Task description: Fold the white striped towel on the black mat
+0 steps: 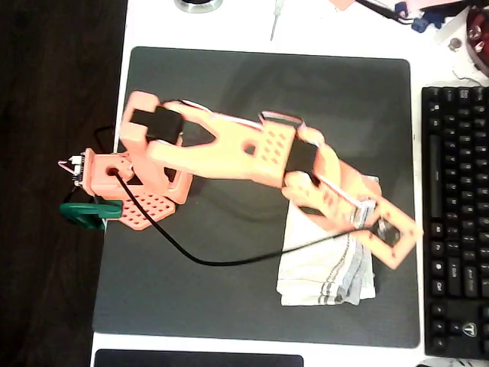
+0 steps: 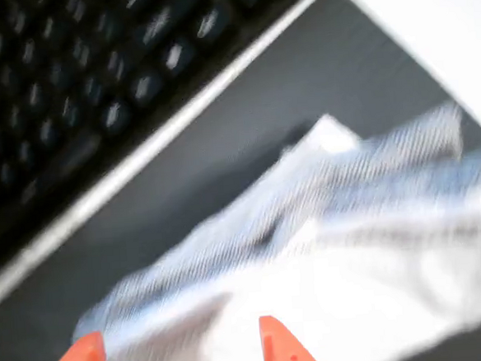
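The white striped towel (image 1: pixel 327 269) lies bunched into a narrow folded shape on the right part of the black mat (image 1: pixel 229 92), its striped ends toward the mat's front edge. My orange gripper (image 1: pixel 387 234) hangs over the towel's upper right side, near the mat's right border. In the wrist view the picture is blurred. There the towel (image 2: pixel 334 223) spreads across the mat (image 2: pixel 245 122) below my gripper (image 2: pixel 180 358). Both orange fingertips (image 2: pixel 279 351) stand apart with nothing clamped between them.
A black keyboard (image 1: pixel 454 222) runs along the mat's right edge, close to the gripper, also the keyboard (image 2: pixel 93 75) in the wrist view. A black cable (image 1: pixel 214 261) loops over the mat from the arm's base (image 1: pixel 114 180). A screwdriver (image 1: pixel 276 19) lies beyond the far edge.
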Controlling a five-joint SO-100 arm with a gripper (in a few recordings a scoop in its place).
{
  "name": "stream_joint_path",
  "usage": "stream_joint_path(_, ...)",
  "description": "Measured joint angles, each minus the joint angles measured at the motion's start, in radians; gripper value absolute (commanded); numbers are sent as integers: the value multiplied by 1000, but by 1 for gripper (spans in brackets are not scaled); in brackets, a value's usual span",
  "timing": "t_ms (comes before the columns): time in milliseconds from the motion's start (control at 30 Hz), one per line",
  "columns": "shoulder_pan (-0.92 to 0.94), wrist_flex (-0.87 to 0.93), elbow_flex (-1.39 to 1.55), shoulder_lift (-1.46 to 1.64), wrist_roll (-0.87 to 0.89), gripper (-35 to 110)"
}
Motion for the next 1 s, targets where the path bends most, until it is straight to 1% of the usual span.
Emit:
stream_joint_path(133, -74, 77, 23, 52, 11, 11)
stream_joint_path(200, -91, 46, 55, 44, 15, 0)
stream_joint_path(267, -117, -18, 84, 14, 37, 0)
stream_joint_path(367, -138, -103, 74, -112, 54, 0)
stream_joint_path(500, -123, -179, -38, -324, 78, 0)
stream_joint_path(600, -129, -201, -120, -471, 77, 0)
stream_joint_path(700, -124, -173, -179, -511, 91, 0)
stream_joint_path(800, -106, -84, -215, -479, 95, 0)
stream_joint_path(867, -69, -23, -219, -411, 72, 0)
stream_joint_path(1000, 44, 31, -190, -225, -5, 0)
